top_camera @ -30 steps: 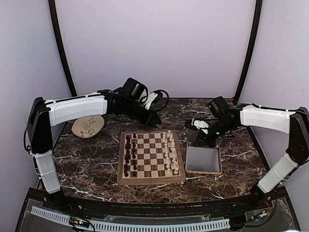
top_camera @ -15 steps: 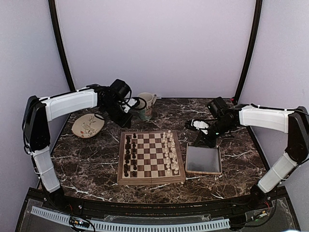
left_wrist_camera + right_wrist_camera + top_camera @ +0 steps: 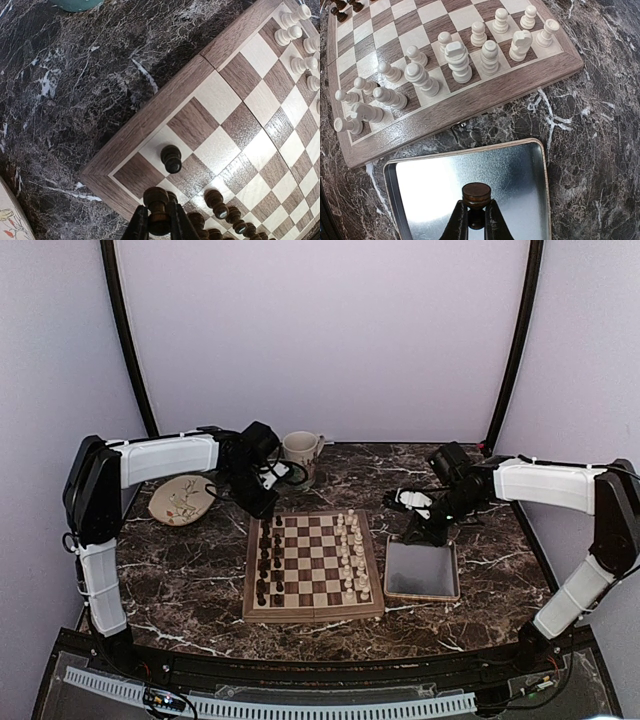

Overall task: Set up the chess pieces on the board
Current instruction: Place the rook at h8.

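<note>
Risk: the far-left corner of the board (image 3: 300, 612) is crowded, so the left arm (image 3: 165, 458), stretched low across the counter (image 3: 180, 570) with its wrist pointing down, could topple the chess pieces (image 3: 264, 560) beside the drop square if it descends off-centre. Left claw (image 3: 157, 222) is clenched on a dark piece (image 3: 156, 199) just above that corner. Right claw (image 3: 476, 217) hangs over the metal tray (image 3: 540, 150), gripping a second dark piece (image 3: 476, 193).

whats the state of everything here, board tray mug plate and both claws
board, open flat, dark pieces standing left, white pieces right
tray, flat, open side up
mug, upright
plate, flat on the table
left claw, shut on a dark piece over the board's corner
right claw, shut on a dark chessman over the tray
</note>
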Motion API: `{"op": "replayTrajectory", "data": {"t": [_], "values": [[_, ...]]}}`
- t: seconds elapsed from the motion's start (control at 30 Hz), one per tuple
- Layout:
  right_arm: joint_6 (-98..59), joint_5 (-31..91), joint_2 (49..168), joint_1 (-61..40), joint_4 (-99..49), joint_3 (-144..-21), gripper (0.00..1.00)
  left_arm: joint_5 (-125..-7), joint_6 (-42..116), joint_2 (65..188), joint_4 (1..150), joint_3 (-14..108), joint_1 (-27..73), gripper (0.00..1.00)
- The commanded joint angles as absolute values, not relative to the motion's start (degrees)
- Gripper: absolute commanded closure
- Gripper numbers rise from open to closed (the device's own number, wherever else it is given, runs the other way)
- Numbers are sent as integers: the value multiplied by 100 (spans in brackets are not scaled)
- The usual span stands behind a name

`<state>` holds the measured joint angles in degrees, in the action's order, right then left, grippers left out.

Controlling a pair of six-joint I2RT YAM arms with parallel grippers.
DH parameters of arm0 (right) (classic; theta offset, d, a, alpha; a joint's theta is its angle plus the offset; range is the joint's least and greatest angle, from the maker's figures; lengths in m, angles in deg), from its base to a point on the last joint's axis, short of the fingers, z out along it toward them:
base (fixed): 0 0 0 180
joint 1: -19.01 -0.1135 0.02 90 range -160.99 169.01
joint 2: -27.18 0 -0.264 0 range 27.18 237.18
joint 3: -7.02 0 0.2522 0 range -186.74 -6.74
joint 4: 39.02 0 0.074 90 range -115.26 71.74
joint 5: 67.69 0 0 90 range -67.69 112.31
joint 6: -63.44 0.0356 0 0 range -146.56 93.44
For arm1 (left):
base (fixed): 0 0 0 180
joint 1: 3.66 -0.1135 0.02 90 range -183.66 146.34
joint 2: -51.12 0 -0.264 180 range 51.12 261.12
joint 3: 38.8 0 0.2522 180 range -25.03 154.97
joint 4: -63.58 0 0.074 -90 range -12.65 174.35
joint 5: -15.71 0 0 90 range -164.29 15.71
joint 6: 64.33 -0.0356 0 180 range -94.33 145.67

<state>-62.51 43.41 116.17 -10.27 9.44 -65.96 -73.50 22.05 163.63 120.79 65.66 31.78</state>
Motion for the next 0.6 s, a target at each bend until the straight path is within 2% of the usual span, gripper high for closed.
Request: {"op": "replayTrajectory", "data": {"t": [0.0, 0.57], "values": [[-6261, 4332, 11683, -1043, 838, -6546, 100, -7487, 2324, 16368, 12123, 6543, 3038, 86], [-6274, 4246, 11741, -1042, 840, -6519, 100, -7284, 2392, 16571, 11878, 6523, 2954, 84]]}}
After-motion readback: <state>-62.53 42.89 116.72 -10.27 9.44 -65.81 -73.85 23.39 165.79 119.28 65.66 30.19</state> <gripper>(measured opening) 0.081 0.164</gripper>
